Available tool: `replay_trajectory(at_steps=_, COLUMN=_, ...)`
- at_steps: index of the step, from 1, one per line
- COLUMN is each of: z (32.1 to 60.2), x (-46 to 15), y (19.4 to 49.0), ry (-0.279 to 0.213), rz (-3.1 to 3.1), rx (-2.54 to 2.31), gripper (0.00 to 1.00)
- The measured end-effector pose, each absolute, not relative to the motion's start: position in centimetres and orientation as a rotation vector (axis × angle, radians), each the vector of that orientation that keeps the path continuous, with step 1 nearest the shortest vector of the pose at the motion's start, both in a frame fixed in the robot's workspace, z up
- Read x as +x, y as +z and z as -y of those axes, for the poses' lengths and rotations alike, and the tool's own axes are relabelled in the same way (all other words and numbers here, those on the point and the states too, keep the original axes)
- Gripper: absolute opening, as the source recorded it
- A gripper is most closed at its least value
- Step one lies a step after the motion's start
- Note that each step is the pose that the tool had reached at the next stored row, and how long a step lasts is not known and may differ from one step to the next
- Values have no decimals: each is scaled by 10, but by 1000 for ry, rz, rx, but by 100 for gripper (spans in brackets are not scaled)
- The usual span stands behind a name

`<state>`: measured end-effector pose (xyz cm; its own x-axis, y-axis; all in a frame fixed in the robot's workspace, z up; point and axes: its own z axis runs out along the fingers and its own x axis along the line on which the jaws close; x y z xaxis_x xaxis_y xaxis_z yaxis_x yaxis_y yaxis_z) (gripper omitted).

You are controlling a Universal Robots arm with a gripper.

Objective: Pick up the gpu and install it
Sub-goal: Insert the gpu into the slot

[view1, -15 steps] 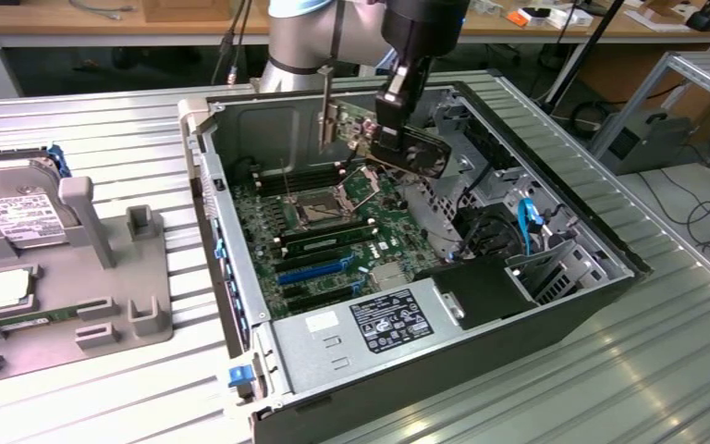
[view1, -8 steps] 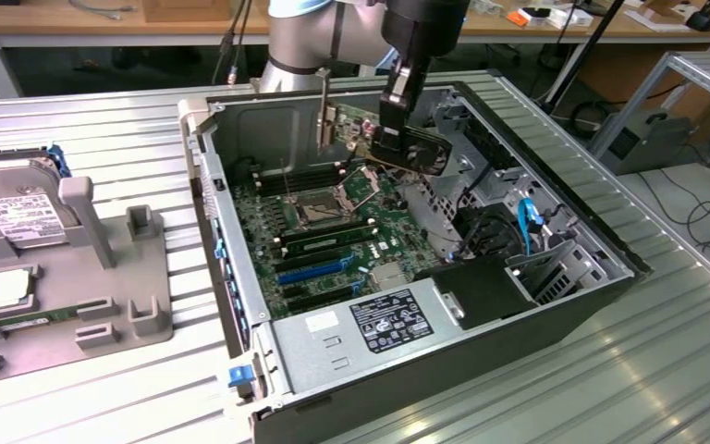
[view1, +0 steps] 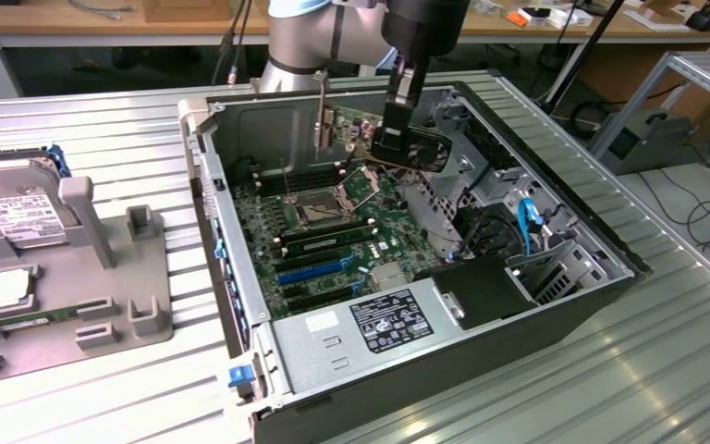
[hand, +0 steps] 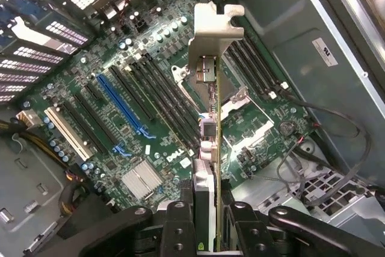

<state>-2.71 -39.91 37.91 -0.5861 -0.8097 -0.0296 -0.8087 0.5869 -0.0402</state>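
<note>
Hard drive sat parked on tray, 9 o'clock of open case. Gripper was clamped on gpu. Card hung edge-down over motherboard, 12 o'clock end, probably to face slots. Blue slot lay toward 6 o'clock.

Robotics laboratory or test workshop. Indicators: a ribbed aluminium work table carrying an open desktop computer case and a grey moulded fixture tray with a hard drive; a robot arm standing behind the case; wooden benches along the back; loose cables on the floor.
</note>
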Motion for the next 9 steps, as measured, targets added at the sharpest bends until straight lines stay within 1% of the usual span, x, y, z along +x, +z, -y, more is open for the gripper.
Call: replay_trajectory(at_steps=9, z=399, x=-27, y=379, ry=-32, rz=-2692, rx=-1530, gripper=27)
